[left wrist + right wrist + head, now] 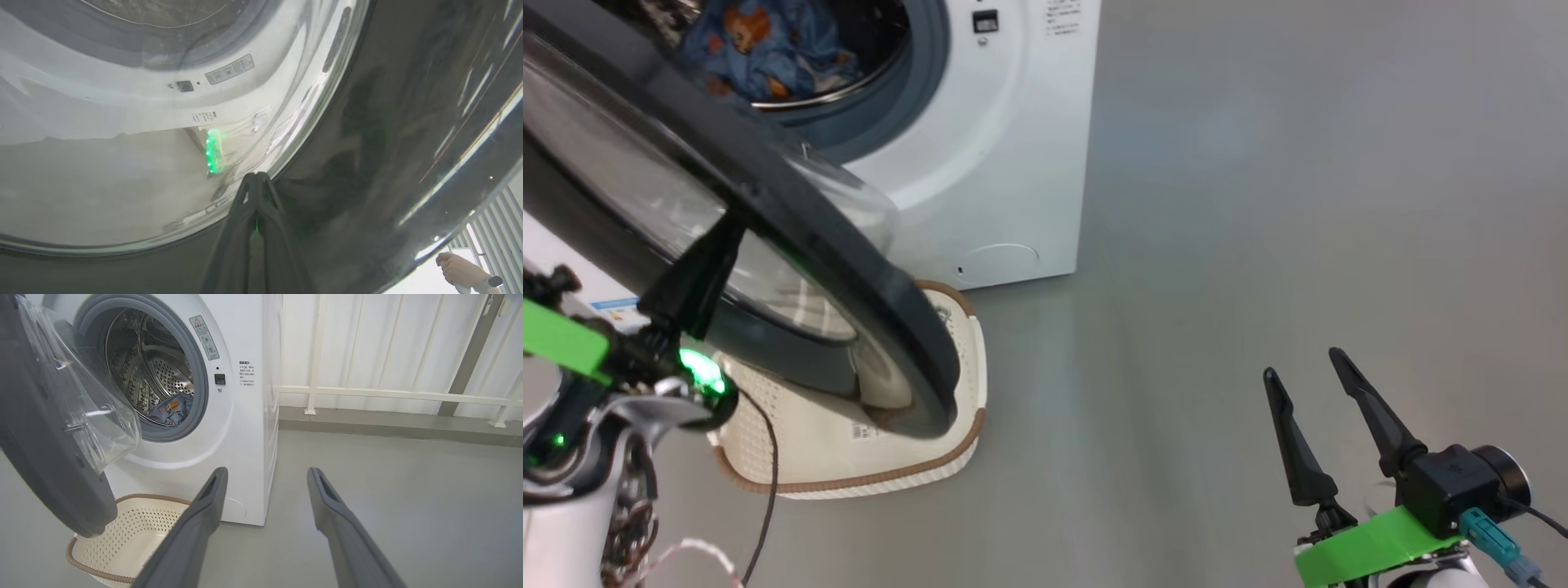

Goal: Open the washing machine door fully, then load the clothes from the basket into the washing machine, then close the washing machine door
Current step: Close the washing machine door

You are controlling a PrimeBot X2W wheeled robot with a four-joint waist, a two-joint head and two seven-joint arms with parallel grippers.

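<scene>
Left claw, closed and empty, rests against the half-open door. Clothes lie inside the washer; the basket beneath looks empty. Only closing remains, I judge. Right claw hangs open, idle.

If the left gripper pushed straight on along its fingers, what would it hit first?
The washing machine door: the left gripper, jaws shut, points at its outer face where black rim meets glass. The tips may be touching it now; depth is unclear.
</scene>
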